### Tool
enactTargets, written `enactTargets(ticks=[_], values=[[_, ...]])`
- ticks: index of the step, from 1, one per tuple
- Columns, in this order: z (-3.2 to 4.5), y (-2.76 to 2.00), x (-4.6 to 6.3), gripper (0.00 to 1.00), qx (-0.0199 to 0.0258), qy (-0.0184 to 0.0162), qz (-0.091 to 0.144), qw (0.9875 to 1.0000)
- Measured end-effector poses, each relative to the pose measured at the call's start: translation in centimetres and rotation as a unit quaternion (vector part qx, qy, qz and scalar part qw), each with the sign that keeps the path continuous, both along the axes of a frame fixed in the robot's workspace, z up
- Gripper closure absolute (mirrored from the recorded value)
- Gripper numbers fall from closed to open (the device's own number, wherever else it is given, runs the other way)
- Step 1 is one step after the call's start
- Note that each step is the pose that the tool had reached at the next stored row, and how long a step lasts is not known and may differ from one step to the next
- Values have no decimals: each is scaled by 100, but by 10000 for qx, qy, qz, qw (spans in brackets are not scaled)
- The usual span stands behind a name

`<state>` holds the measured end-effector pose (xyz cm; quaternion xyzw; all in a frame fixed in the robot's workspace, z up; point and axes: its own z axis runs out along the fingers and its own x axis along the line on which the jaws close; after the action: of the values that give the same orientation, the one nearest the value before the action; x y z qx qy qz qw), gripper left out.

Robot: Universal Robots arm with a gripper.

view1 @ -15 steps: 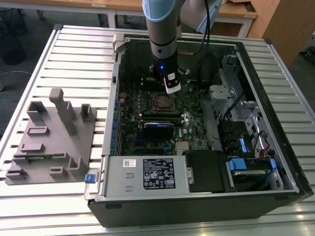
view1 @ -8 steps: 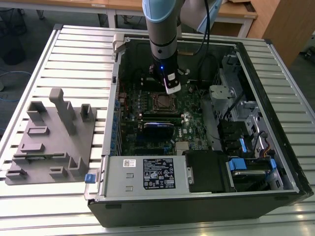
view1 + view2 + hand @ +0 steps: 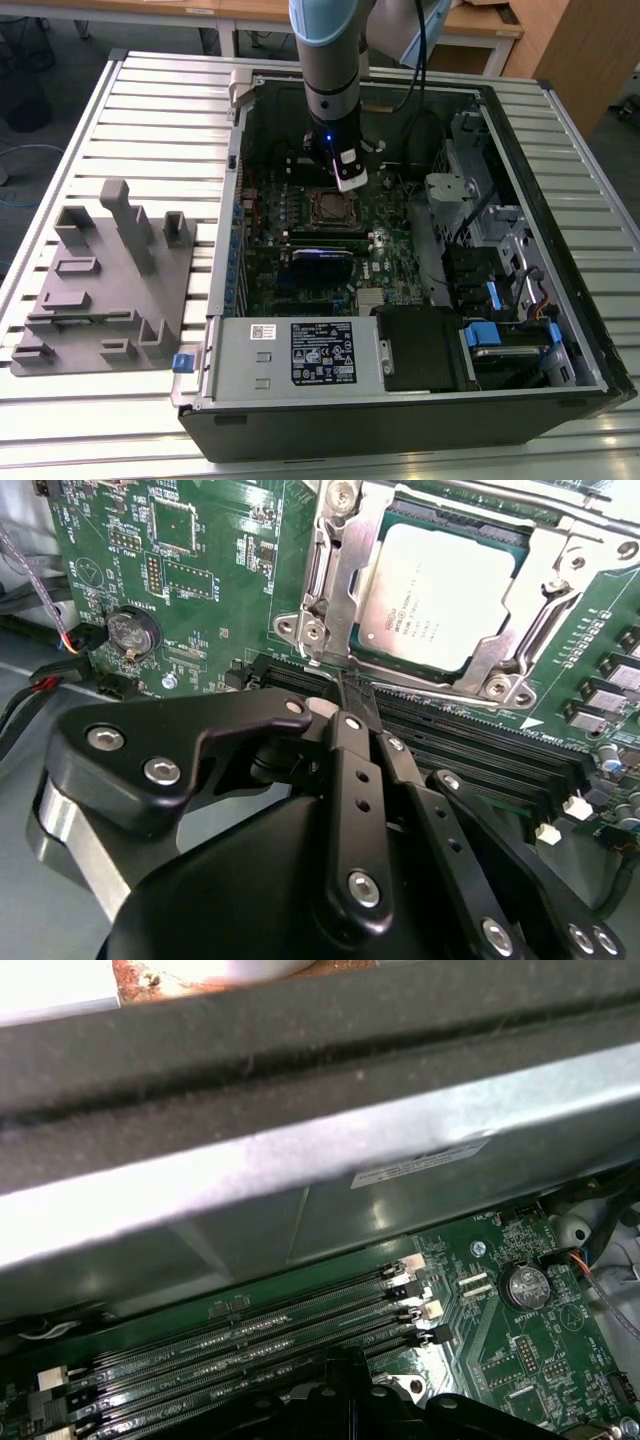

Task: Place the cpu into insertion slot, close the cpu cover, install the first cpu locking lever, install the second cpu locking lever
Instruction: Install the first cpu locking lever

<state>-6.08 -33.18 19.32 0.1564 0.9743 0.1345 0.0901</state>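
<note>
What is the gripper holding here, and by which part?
Nothing that can be seen. In the second wrist view the gripper has its fingers closed together with no object between them, just short of the socket where the cpu sits under the cpu cover.

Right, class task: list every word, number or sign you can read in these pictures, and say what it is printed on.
Nothing reads clearly enough to quote.
On the power supply label: print too small.
On the chip: faint lines, blurred.
On the case sticker: blurred.
On the circuit board: white lettering, too small.
</note>
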Motion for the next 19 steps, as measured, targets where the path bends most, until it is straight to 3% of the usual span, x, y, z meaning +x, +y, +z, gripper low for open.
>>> enactTargets(ticks=[14,19], values=[[-10,0,0,90,-57,-19,0,10000],[-7,25,0,90,-57,-19,0,10000]])
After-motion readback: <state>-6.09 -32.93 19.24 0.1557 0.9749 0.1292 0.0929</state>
